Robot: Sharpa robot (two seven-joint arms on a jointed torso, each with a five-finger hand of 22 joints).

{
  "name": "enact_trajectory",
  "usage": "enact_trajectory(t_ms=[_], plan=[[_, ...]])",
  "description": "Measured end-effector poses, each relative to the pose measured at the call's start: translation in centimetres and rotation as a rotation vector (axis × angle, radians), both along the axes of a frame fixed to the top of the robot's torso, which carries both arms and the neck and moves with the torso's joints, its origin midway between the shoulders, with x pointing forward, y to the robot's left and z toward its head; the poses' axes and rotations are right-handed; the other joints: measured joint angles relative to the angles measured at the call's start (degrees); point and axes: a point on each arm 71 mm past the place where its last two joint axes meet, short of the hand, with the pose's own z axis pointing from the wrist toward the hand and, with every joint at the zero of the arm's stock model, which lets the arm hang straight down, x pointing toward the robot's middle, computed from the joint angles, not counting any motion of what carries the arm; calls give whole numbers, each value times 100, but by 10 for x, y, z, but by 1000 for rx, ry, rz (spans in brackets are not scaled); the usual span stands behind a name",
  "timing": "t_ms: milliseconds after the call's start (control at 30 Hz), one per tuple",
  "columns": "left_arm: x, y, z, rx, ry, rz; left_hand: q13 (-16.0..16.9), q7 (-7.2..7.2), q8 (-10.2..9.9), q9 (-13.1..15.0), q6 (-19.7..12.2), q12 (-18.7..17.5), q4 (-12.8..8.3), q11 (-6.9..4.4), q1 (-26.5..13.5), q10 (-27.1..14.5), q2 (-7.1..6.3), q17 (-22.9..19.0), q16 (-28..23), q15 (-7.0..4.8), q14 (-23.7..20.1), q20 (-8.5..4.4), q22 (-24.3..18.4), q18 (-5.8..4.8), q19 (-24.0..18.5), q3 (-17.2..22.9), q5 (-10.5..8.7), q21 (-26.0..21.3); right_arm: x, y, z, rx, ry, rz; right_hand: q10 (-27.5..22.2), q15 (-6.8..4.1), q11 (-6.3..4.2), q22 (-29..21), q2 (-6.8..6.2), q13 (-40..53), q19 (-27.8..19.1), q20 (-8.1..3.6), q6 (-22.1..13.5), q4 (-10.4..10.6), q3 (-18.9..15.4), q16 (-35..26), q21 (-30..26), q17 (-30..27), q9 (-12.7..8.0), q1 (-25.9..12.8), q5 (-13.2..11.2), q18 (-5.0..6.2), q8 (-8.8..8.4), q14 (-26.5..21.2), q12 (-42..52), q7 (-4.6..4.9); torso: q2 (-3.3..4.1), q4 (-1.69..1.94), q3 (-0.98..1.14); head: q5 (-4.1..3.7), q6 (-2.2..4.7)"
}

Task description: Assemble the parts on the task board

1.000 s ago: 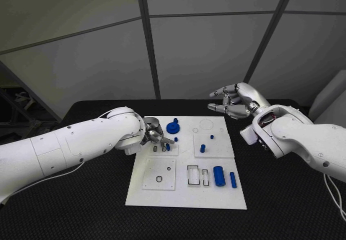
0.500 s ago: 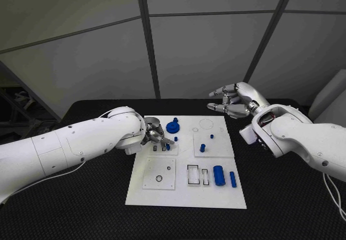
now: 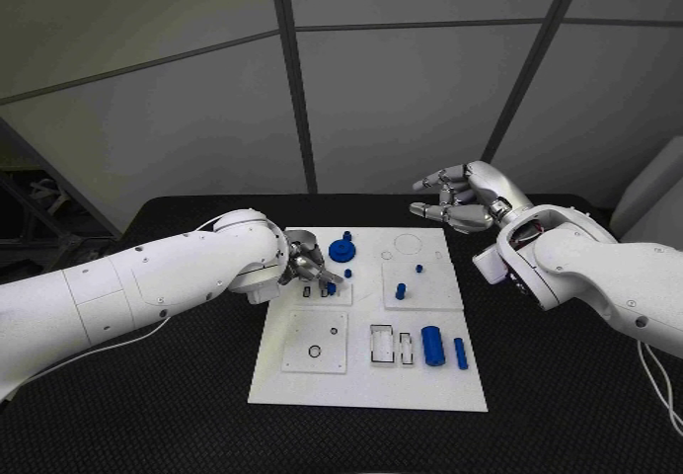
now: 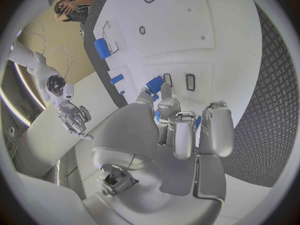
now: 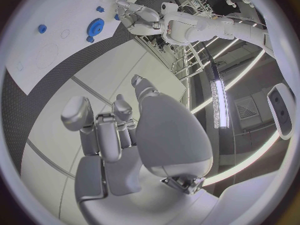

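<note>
Resting over the upper-left section of the white rectangular task board (image 3: 367, 380), the left hand (image 3: 302, 269) has its silver fingers (image 4: 180, 135) curled downward around a small blue part (image 3: 329, 288). In the left wrist view, blue (image 4: 155, 83) shows between and just past the fingertips, next to two small dark-outlined slots (image 4: 190, 81); whether the part is actually pinched cannot be told. A blue gear-shaped part (image 3: 341, 251) stands just beside this hand. Two blue cylinders (image 3: 432, 347) lie at the board's lower right, and small blue pegs (image 3: 400, 291) stand upright in the upper-right section. The right hand (image 3: 458, 200) hovers beyond the board's far-right corner, well apart from all parts, fingers loosely spread and holding nothing.
</note>
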Motion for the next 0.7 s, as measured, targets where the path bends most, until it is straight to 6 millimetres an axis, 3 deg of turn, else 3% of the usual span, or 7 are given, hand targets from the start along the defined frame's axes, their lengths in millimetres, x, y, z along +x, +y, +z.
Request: enact_trajectory(t_ms=[233,433,700], plan=[[0,0,1,-4,-3,-3,-32,-30,1,43,-53,-39,-134,-21,233,-22,126,0,0,0,0,-22,-9,1,-21,137,-1,0,1,-1,0,-1,2,-3,0,0,0,0,0,0,0,0,0,0,0,0,0,0,0,0,0,0,0,0,0,0,-1,1,2,12,-6],[0,-2,2,-11,-8,-11,-73,-62,-45,53,-102,-106,-322,-60,599,-64,237,0,0,-42,0,-42,-16,0,-42,517,-2,-23,1,-1,-1,-3,5,-4,0,0,0,0,0,0,0,0,0,0,0,0,0,4,0,0,0,0,0,0,0,0,-3,0,2,15,-13],[-2,-3,2,-22,-9,-21,-157,-50,-154,59,-133,-223,-454,-59,798,-105,163,0,0,-41,0,-41,-11,0,-41,1257,-12,-45,1,-1,-1,-4,8,-4,0,0,0,0,0,1,0,0,0,0,0,0,0,4,0,0,0,0,0,0,0,0,-2,0,2,15,-20]])
